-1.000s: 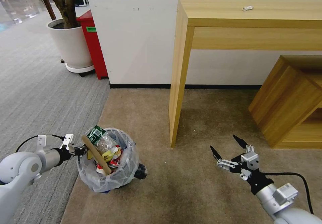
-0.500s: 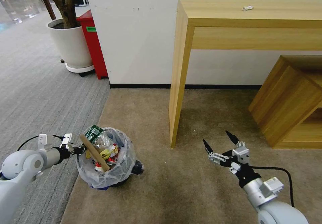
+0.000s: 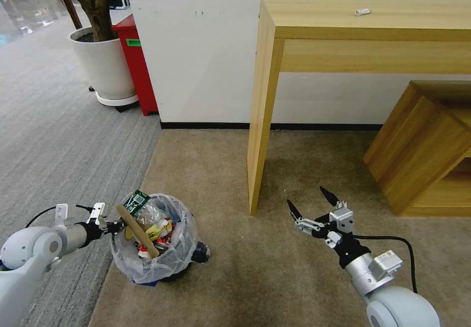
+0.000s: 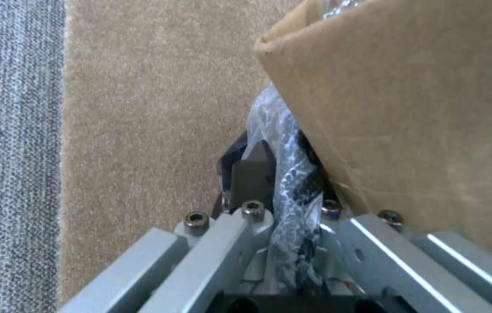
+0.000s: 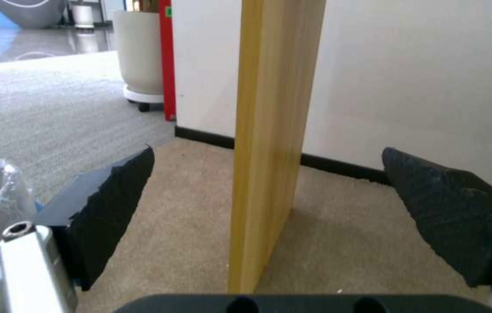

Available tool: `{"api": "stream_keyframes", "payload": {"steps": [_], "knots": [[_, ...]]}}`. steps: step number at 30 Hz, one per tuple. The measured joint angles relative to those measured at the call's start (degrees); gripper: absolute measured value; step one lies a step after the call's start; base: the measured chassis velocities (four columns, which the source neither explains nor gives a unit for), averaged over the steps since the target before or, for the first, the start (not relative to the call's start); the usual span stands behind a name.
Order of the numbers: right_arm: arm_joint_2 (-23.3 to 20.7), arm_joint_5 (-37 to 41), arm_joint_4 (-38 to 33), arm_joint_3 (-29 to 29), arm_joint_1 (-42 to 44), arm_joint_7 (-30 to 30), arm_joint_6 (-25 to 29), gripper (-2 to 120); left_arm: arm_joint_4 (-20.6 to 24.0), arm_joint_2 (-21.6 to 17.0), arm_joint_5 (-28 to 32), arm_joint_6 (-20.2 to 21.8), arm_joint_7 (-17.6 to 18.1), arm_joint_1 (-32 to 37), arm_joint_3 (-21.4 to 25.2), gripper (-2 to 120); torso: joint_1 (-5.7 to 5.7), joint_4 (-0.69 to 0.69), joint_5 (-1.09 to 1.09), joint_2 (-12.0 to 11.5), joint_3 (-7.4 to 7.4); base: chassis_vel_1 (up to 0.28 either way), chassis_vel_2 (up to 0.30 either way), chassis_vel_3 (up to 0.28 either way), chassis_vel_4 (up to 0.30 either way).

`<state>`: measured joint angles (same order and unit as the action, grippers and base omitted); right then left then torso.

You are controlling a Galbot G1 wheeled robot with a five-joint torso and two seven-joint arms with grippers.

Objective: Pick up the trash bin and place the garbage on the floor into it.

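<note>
Since earlier, trash bin (image 3: 156,248) sits lower — left gripper (image 3: 109,226) clamped on its thin, slippery liner rim; right gripper (image 3: 314,204) spread, empty.

Looks like an office or lobby corner made up as a room. Grey ribbed carpet (image 3: 54,136) at 10 o'clock, meeting beige short-pile carpet (image 3: 294,268) underfoot. Plain white wall (image 3: 196,47) with black skirting at 12. Light wooden desk (image 3: 363,23) at 1 o'clock, low wooden cabinet (image 3: 422,145) at 3. Large white plant pot (image 3: 103,67) on a wheeled base and a red box (image 3: 137,67) at 11, glossy floor far behind.
</note>
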<state>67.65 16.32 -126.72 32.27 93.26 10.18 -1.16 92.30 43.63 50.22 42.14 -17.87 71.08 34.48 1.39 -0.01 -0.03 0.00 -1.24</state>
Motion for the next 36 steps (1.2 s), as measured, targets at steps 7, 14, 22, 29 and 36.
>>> {"api": "stream_keyframes", "payload": {"steps": [7,14,22,29,36], "knots": [[0.93,-0.07,0.01,-0.62,-0.29,-0.14,-0.31,100,-0.1,-0.11,-2.3,0.0,-1.5,0.72,-0.05,0,0.0,0.0,0.01,0.0,0.0,0.0,0.0,0.0,0.0],[1.04,-0.03,0.11,-1.15,-0.65,-0.39,-0.79,100,-0.65,0.11,-3.89,-0.06,-2.67,0.87,-0.03,0,-0.01,0.02,0.05,0.01,0.01,0.0,0.0,0.0,0.0],[1.18,0.08,0.46,-1.47,-1.04,-0.47,-1.32,100,-0.78,0.51,-4.21,-0.1,-3.21,0.47,-0.23,0,0.0,0.02,0.01,0.0,0.01,0.0,0.0,0.0,0.0],[1.63,0.08,1.01,-2.09,-1.44,-0.71,-1.46,100,-0.55,-0.25,-3.99,-0.09,-3.36,0.64,-0.35,0,0.0,-0.01,-0.03,0.0,0.0,0.0,0.0,0.0,0.0],[2.12,0.09,1.39,-2.38,-1.54,-0.74,-1.53,100,0.09,-1.01,-3.29,0.01,-3.8,1.25,-0.02,23,0.0,0.0,0.0,0.0,0.0,0.0,0.0,0.0,0.0]]}}
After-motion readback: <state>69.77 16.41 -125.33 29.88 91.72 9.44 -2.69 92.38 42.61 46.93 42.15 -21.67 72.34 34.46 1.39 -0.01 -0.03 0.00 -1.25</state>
